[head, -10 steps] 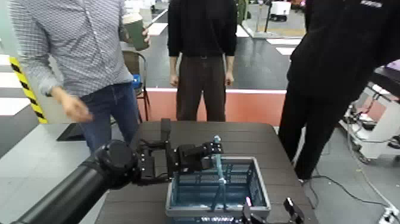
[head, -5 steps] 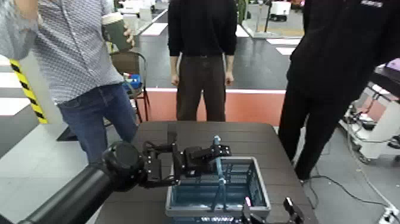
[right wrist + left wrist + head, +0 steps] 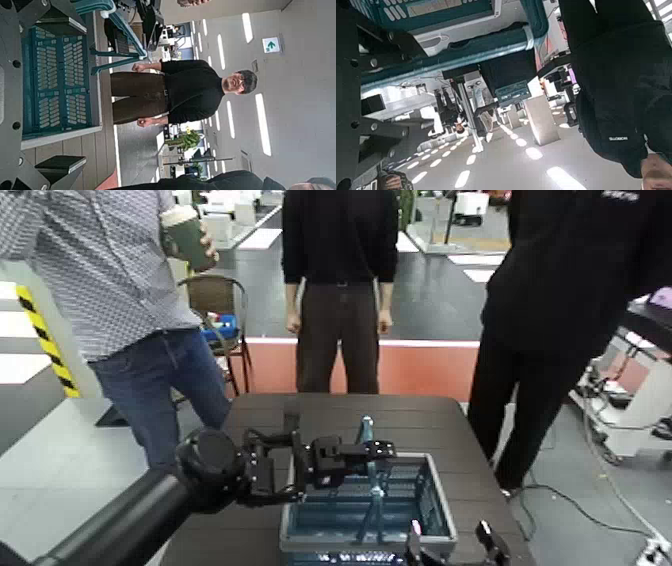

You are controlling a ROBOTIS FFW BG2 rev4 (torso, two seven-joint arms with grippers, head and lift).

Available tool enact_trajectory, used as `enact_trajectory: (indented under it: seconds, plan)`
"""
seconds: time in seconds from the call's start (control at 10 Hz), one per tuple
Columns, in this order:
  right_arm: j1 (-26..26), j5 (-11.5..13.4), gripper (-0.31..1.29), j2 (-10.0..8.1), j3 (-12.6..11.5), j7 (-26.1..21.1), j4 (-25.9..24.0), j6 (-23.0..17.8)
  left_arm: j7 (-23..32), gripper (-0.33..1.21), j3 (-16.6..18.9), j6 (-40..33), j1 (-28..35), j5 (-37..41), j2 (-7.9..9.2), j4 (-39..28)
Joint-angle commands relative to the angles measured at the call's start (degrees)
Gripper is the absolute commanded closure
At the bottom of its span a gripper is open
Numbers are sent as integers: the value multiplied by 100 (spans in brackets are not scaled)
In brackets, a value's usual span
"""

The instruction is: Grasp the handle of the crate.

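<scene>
Left: open bench (image 3: 240, 528) beside crate (image 3: 366, 544). Left gripper (image 3: 380, 450) over crate, fingers apart, handle (image 3: 376, 508) between them; contact unclear. Handle upright across crate's middle. Bare bench beyond crate's far rim; strip along its right. Right gripper (image 3: 450, 542) at crate's near right corner, fingers spread.

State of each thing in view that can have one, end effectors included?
Left end effector: closing, at the handle's upper part.
Right end effector: open, near the crate's corner.
Handle: raised, between the left fingers.
Crate: upright on the table, open-topped.
Cup: in a person's hand.
</scene>
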Motion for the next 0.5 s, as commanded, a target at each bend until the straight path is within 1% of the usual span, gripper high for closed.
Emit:
enact_trajectory:
  seconds: [0.1,0.5]
  plan:
    - [-4,-11,15,-8,2,2,0,0,-33,119,-16,8,-10,18,10,5]
    - [14,-20,15,1,2,2,0,0,-77,119,-16,87,8,18,18,-21]
